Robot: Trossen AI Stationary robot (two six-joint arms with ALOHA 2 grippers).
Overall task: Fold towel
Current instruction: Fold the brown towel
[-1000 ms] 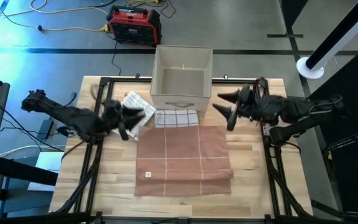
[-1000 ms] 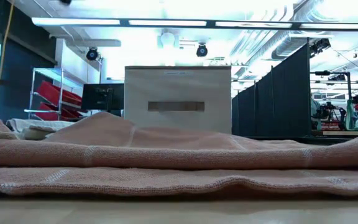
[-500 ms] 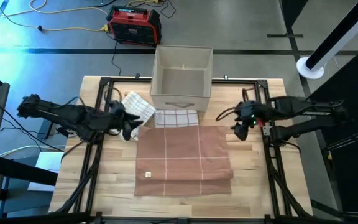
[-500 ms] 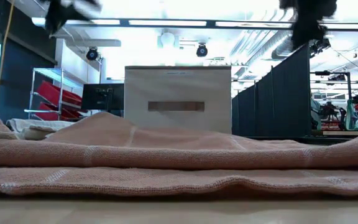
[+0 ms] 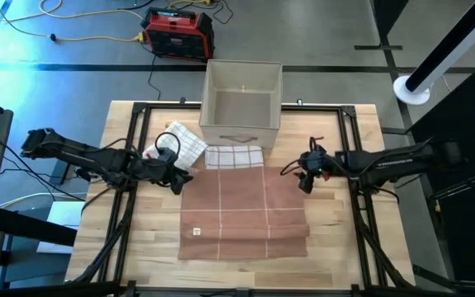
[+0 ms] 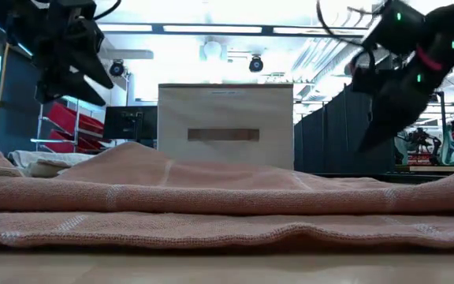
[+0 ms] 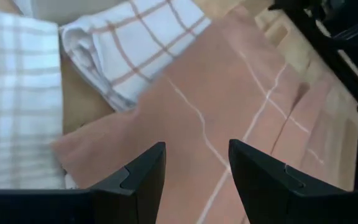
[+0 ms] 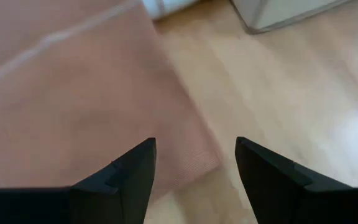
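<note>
- The towel (image 5: 243,212), salmon with pale grid lines, lay flat on the table (image 5: 336,247), its near edge already doubled over into a band; the far edge sat just near of the bin (image 5: 242,103).
- Two other cloths, a checked cloth (image 5: 234,157) and a crumpled cloth (image 5: 180,144), lay at the foot of the bin, touching or just beside the towel's far edge.
- The left gripper (image 5: 178,176) hung over the towel's far-left corner; its fingers (image 7: 135,180) stood apart, holding nothing, with the towel's body showing between them.
- The right gripper (image 5: 305,175) hung over the far-right corner; its fingers (image 8: 126,180) were likewise spread and empty, the corner and bare wood visible in the gap.
- In the low view both grippers were above the cloth, not touching it.
- Judged step: pinching the two far corners for the next fold.
- To do it well, each gripper should descend onto its own corner, catch the towel alone, and the left one should keep clear of the crumpled cloth close by.
- Both corners should be lifted level and carried toward the near edge together, so that the fold lands square.
</note>
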